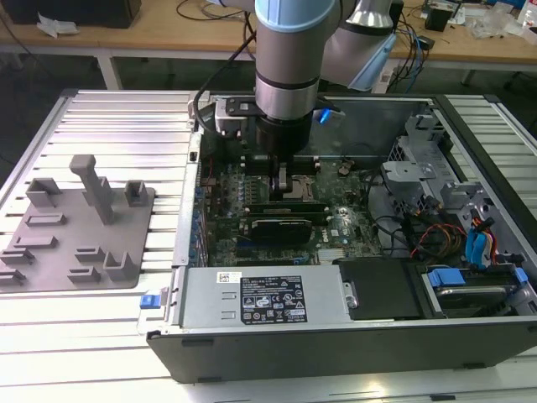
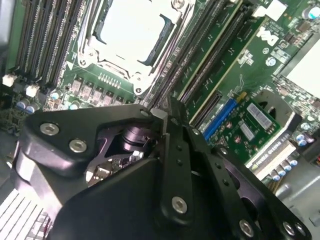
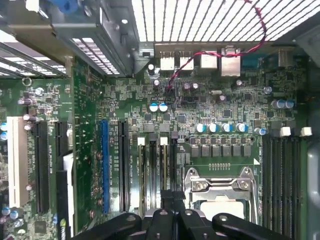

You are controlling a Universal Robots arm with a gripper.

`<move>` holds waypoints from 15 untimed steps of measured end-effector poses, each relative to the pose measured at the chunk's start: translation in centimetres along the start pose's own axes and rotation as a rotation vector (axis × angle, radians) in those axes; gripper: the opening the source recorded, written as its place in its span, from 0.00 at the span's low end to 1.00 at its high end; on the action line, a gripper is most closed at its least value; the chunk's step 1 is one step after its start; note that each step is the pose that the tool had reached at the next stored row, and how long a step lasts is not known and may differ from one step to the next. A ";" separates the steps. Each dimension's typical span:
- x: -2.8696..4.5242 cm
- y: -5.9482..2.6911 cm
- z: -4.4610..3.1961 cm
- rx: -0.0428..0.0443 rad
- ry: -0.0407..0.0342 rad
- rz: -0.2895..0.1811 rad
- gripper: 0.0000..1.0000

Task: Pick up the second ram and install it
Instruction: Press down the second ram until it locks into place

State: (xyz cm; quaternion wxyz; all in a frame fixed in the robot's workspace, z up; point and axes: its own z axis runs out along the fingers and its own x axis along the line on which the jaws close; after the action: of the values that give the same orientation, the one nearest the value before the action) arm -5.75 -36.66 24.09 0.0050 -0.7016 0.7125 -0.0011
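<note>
From my end, nothing comes through that I can read word for word. In the exterior view, a black label [image 1: 277,300] with white print sits on the grey power supply housing [image 1: 201,302], beside a small white barcode sticker [image 1: 224,277]. In the second wrist view, a green card [image 2: 240,125] carries white stickers [image 2: 256,116] and edge lettering. In the first wrist view, the motherboard [image 3: 90,150] has tiny white markings, all too small to make out.

You have one robot arm [image 1: 289,59], one open computer case [image 1: 336,336], one processor socket [image 3: 220,192], one grey fixture plate [image 1: 75,231], and one black card [image 1: 285,225] inside.
</note>
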 end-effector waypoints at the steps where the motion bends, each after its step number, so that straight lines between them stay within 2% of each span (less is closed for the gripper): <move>1: 0.00 0.00 -0.01 0.0001 -0.0001 0.000 0.08; 5: 0.00 -0.24 -0.04 -0.0002 0.0004 0.000 0.08; 10: -0.03 -2.15 -0.02 -0.0001 0.0002 0.000 0.08; 15: -0.03 -2.19 -0.02 -0.0001 0.0002 0.000 0.08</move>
State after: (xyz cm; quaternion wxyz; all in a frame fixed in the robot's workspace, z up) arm -3.56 -36.66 24.13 0.0049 -0.7016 0.7125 -0.0012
